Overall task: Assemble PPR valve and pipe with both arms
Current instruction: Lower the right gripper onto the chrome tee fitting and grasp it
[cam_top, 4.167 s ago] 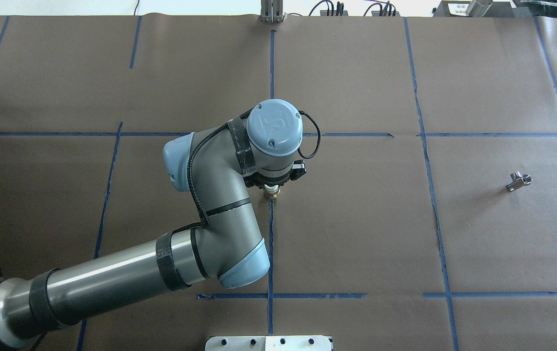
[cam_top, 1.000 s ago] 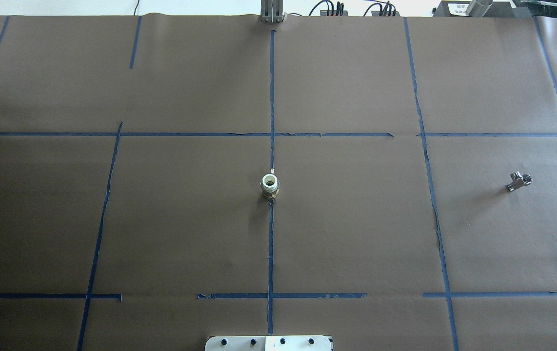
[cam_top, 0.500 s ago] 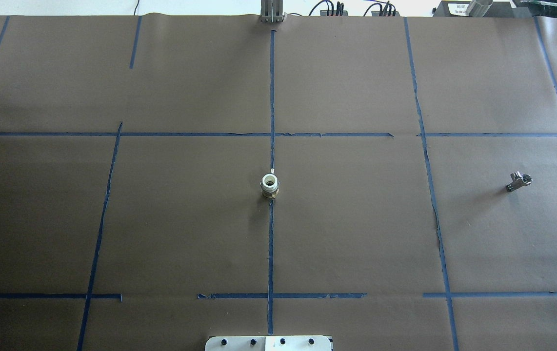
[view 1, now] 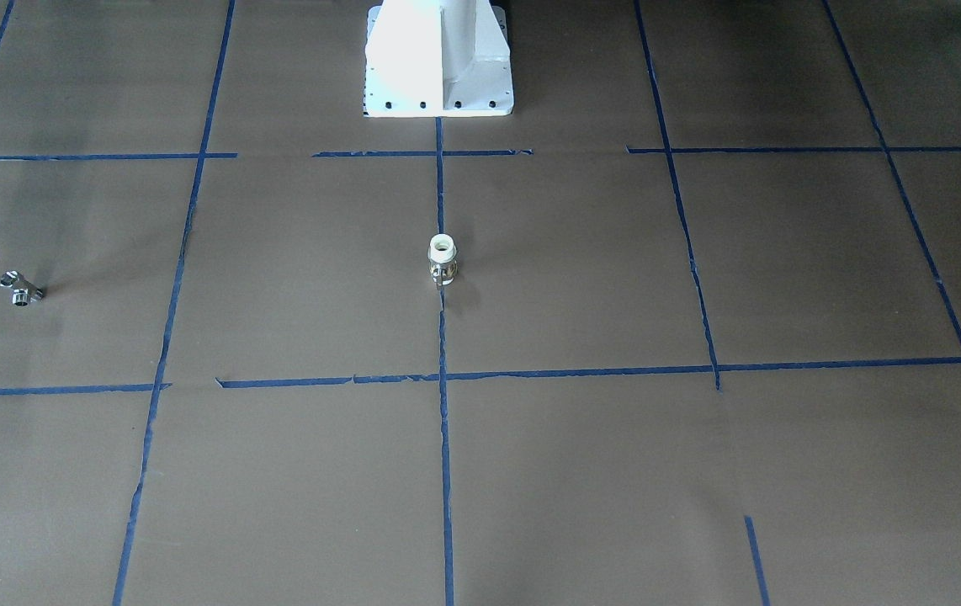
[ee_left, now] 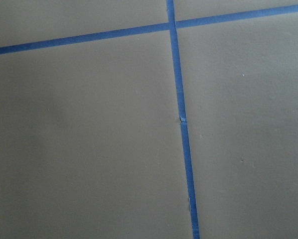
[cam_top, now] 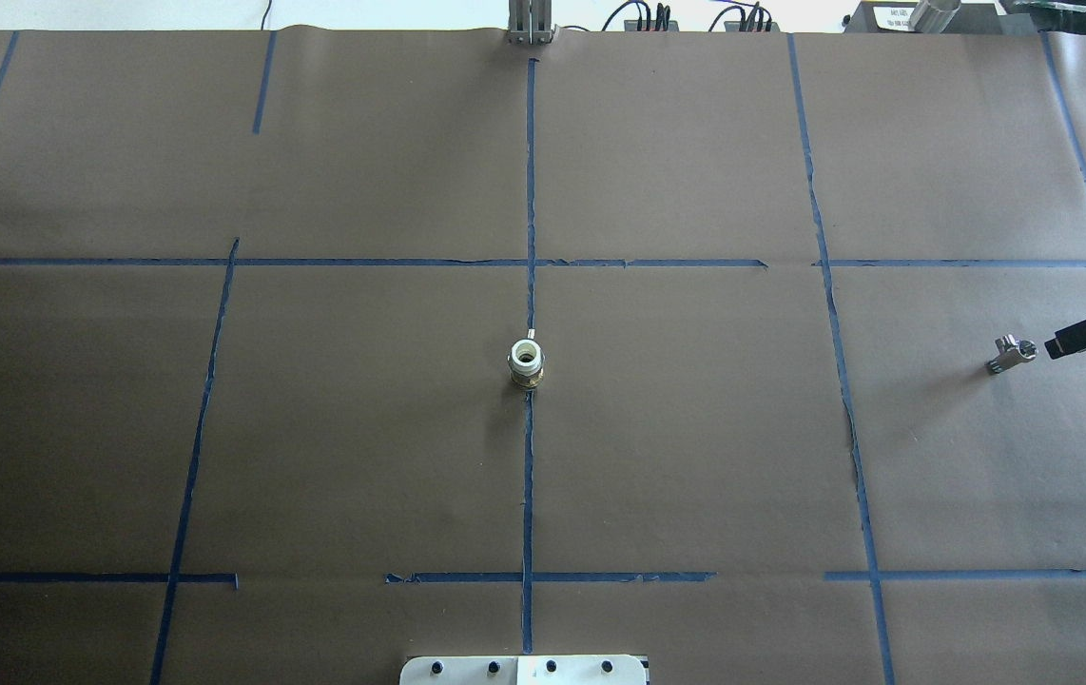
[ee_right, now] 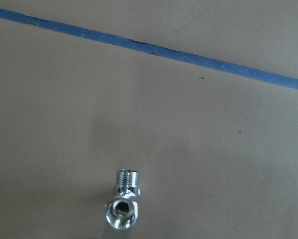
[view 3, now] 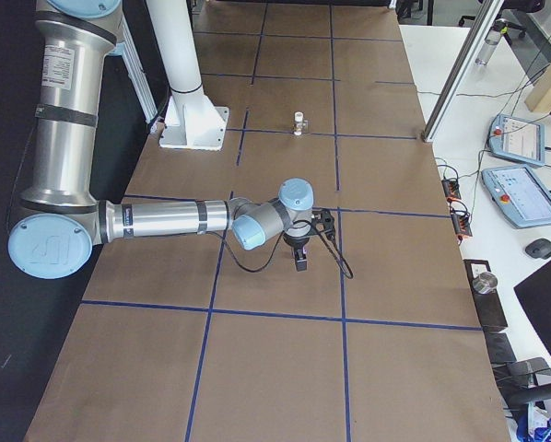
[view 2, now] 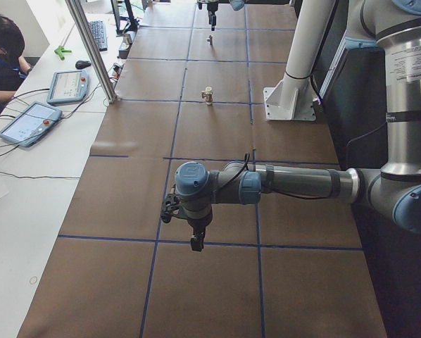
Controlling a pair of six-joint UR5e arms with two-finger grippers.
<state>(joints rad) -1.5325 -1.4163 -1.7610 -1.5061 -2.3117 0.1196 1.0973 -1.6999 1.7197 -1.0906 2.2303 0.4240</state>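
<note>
Valve (cam_top: 526,363) central; pipe (cam_top: 1012,354) well right

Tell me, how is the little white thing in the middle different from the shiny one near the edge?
The valve has a white top over a metal band; the pipe is silver all over. The valve stands upright, hole up; the pipe stands upright too. The valve is a stubby cylinder with a small stub on its side; the pipe branches. Both rest on the brown paper, held by nothing.
</note>
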